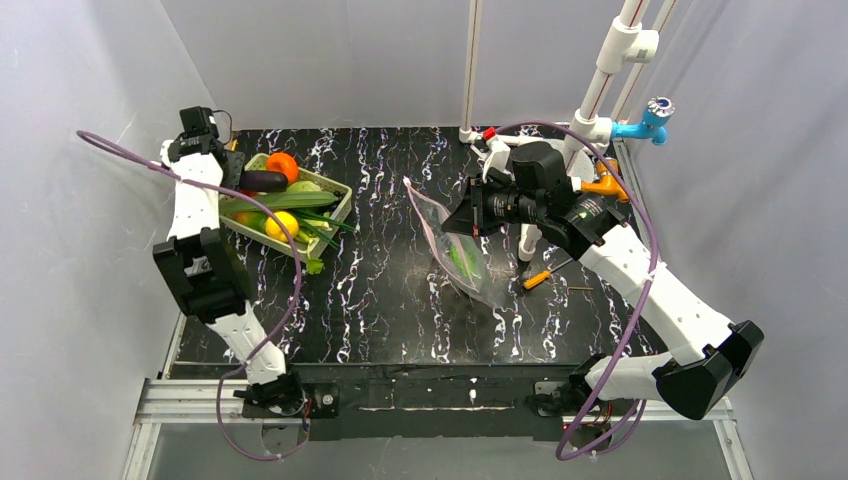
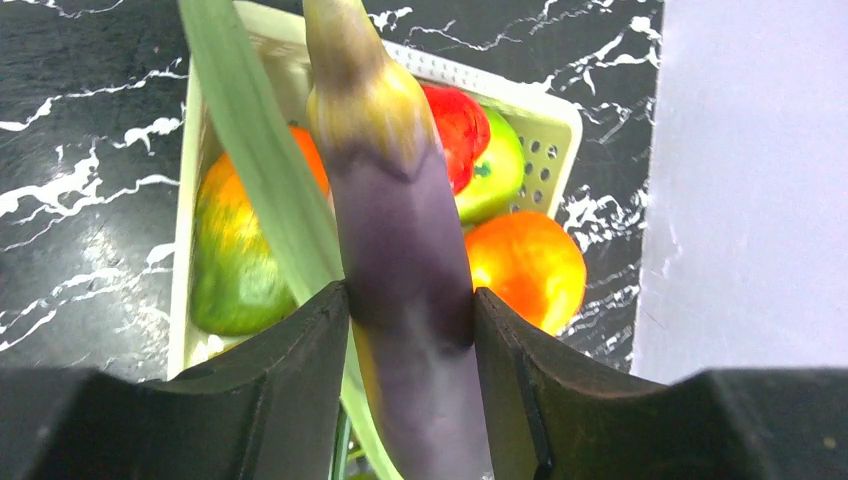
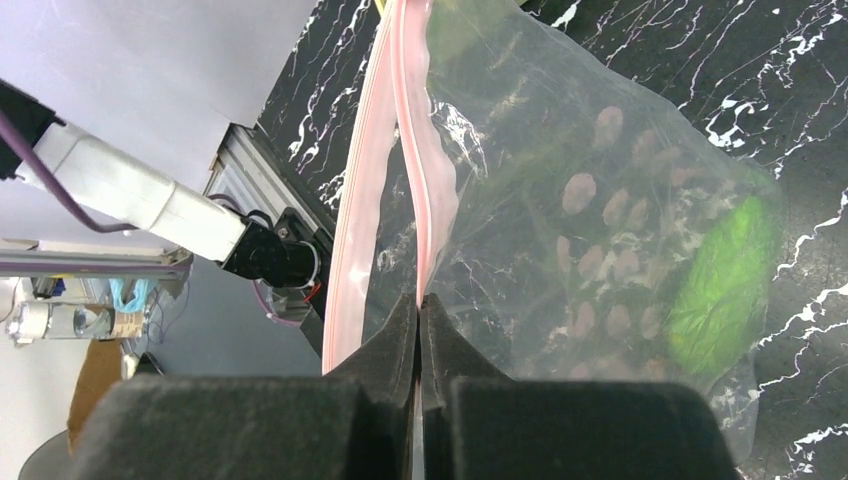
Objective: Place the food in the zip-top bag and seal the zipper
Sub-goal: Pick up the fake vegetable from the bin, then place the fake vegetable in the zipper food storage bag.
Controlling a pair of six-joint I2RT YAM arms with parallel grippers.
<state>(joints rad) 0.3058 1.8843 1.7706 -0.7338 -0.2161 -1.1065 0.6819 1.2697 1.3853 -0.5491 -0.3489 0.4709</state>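
Note:
My left gripper (image 1: 238, 172) is shut on the purple eggplant (image 2: 405, 250), its jaws pressing both sides of it over the pale green basket (image 2: 560, 110). In the basket lie a red tomato (image 2: 455, 120), a round green fruit (image 2: 495, 175), an orange fruit (image 2: 525, 265), a green-orange fruit (image 2: 230, 250) and a long green leaf (image 2: 250, 140). My right gripper (image 3: 419, 300) is shut on one pink zipper (image 3: 412, 150) strip of the zip-top bag (image 1: 455, 250), holding it up at mid-table. The other strip (image 3: 355, 200) hangs apart, so the mouth gapes. A green item (image 3: 720, 290) lies inside.
An orange-handled screwdriver (image 1: 537, 279) lies right of the bag. White pipes with a blue tap (image 1: 650, 120) and an orange fitting (image 1: 608, 185) stand at the back right. The basket (image 1: 338, 205) sits at the back left, near the left wall.

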